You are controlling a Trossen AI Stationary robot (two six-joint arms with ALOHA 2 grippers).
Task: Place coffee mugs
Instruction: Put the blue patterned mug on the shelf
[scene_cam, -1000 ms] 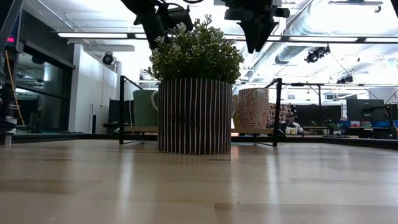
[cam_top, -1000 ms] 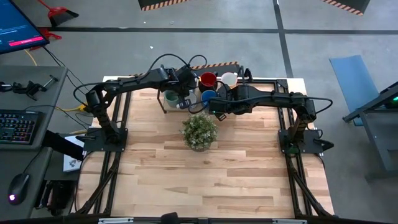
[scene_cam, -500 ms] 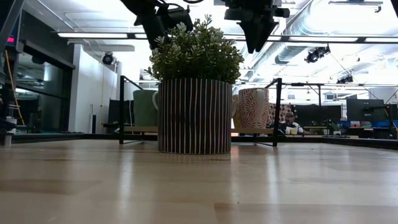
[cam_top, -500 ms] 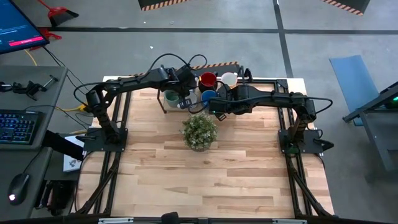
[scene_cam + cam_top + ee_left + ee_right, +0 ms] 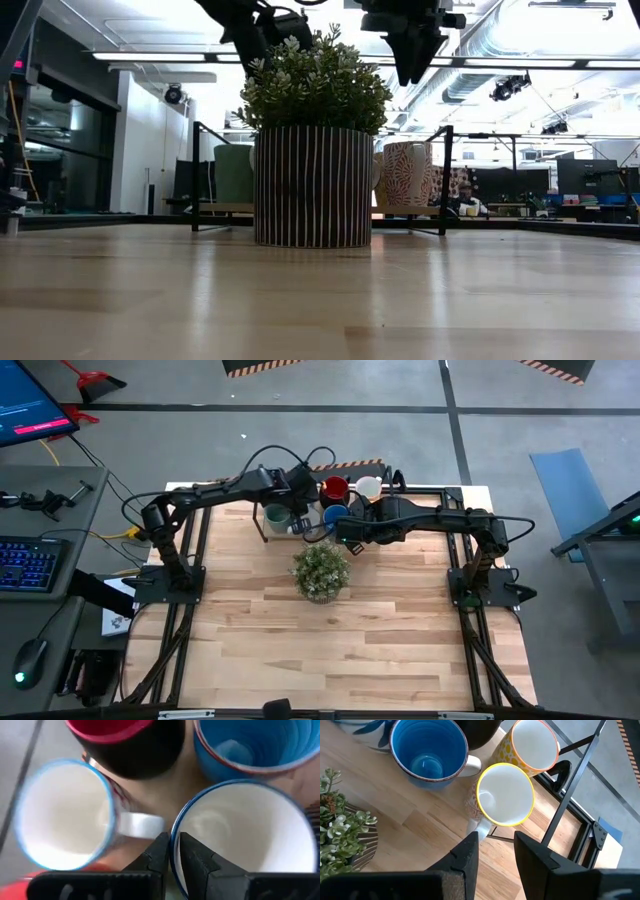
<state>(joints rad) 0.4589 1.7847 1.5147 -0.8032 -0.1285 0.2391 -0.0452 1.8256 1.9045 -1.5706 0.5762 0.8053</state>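
1. My left gripper has its fingers a crack apart, straddling the rim of a white mug with a blue edge.
2. My right gripper hangs fingers apart over a yellow-rimmed mug.
3. All the mugs sit clustered behind the plant.
4. Looks like I'm mid-release; next I'd lift the left one straight up.

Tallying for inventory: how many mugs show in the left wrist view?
4: a dark red mug, a blue mug beside it, two white blue-rimmed mugs nearer the camera. Others may be hidden.
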